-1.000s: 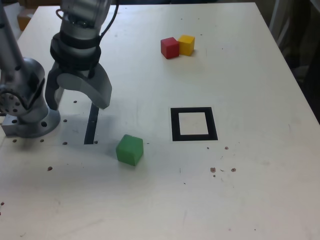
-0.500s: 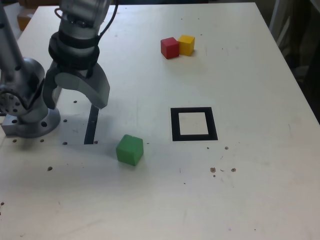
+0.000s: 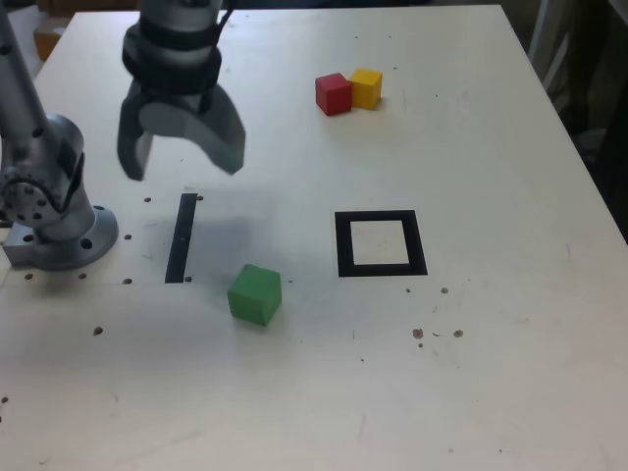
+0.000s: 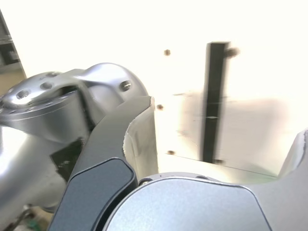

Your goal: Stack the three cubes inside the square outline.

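The end effector (image 3: 182,157) hangs above the white tabletop (image 3: 491,373) with its 2 dark fingers (image 3: 224,137) spread wide apart and nothing between them. It is above the far end of the thin black strip (image 3: 180,238), which the wrist view (image 4: 213,103) shows running between the fingers. Taking that strip as the landmark: the arm's grey base (image 3: 49,211) stands just to the exterior view's left of it; the green cube (image 3: 255,293) rests near its close end, toward the right; the square outline (image 3: 380,243) lies farther right, its pale centre bare; the red cube (image 3: 333,94) and yellow cube (image 3: 366,88) sit touching, well beyond.
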`<state>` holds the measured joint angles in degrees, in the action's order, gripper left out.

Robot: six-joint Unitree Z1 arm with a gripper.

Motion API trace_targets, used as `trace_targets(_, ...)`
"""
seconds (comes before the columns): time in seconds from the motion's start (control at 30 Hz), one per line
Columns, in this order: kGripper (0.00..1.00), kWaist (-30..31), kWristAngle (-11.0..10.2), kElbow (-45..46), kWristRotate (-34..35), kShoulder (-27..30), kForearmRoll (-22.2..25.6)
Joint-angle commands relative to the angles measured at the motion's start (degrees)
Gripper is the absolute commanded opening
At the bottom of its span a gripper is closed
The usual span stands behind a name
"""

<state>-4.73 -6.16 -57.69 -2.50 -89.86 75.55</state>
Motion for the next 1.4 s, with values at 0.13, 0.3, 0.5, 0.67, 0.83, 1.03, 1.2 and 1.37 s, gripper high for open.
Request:
trace_targets(0.13,0.99,-4.21,-0.2,-5.94,-6.59,-1.39,0.55)
trace_targets(0.3,0.99,-8.59,-1.51,-12.16,-12.52,-3.29,2.37)
trace_targets(0.5,0.99,-14.59,-5.31,-21.9,-23.8,-8.23,4.86)
trace_targets(0.67,0.99,-20.26,-9.52,-29.74,-35.38,-13.34,4.98)
trace_targets(0.83,0.98,-24.19,-11.55,-33.88,-44.13,-18.27,3.52)
trace_targets(1.03,0.98,-28.18,-12.2,-35.86,-53.57,-20.55,0.87)
trace_targets(1.2,0.96,-29.11,-12.17,-35.96,-59.04,-22.22,-0.94)
trace_targets(1.37,0.92,-29.69,-12.13,-35.11,-60.56,-24.1,-4.16)
